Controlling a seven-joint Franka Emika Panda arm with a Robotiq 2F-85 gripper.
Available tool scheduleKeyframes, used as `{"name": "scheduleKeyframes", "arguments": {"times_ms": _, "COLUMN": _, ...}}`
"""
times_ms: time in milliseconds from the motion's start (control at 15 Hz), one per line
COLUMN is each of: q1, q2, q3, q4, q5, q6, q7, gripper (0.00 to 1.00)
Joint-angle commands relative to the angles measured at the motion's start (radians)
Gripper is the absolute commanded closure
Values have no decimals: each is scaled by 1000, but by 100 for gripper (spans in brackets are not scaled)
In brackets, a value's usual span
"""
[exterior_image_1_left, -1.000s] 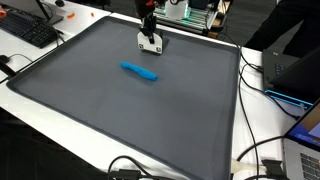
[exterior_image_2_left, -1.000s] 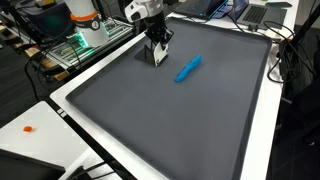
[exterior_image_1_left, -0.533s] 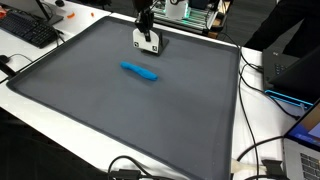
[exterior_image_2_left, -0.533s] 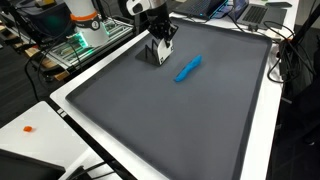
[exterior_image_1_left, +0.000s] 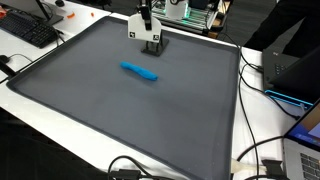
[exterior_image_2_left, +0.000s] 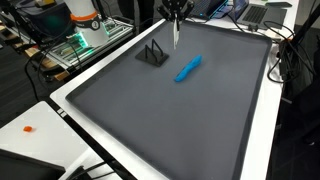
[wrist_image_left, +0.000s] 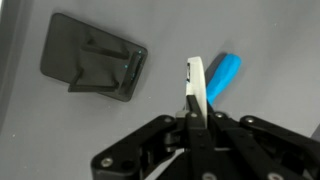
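Observation:
My gripper (wrist_image_left: 192, 118) is shut on a thin white plate (wrist_image_left: 197, 82), which I see edge-on in the wrist view. In both exterior views the gripper (exterior_image_2_left: 175, 16) holds the plate (exterior_image_2_left: 175, 36) in the air above the dark grey mat (exterior_image_2_left: 170, 120). A small black stand (wrist_image_left: 93, 68) sits on the mat just beside and below the plate, with nothing on it (exterior_image_2_left: 152, 54). A blue marker-like object (exterior_image_2_left: 188, 68) lies on the mat on the other side (wrist_image_left: 223, 74). From the other side of the table, the plate (exterior_image_1_left: 135, 26) hangs just above the stand (exterior_image_1_left: 153, 42).
The mat lies on a white table (exterior_image_2_left: 40, 120). A keyboard (exterior_image_1_left: 28, 30) and cables lie beyond one edge, a laptop (exterior_image_1_left: 296, 72) beyond another. Green-lit electronics (exterior_image_2_left: 75, 45) stand near the robot base. A small orange item (exterior_image_2_left: 28, 128) lies on the table.
The gripper has lifted the white plate up off the black stand and moved it toward the blue object. The stand and the blue object have not moved.

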Motion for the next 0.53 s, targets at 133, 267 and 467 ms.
{"name": "scheduleKeyframes", "arguments": {"times_ms": 133, "q1": 24, "q2": 89, "q3": 18, "q4": 207, "q5": -56, "q6": -244, "q7": -186, "gripper": 99}}
{"name": "scheduleKeyframes", "arguments": {"times_ms": 267, "q1": 32, "q2": 132, "q3": 22, "q4": 267, "q5": -79, "q6": -293, "q7": -259, "gripper": 99}}
{"name": "scheduleKeyframes", "arguments": {"times_ms": 467, "q1": 46, "q2": 210, "q3": 22, "q4": 355, "q5": -118, "q6": -341, "q7": -377, "gripper": 99}}
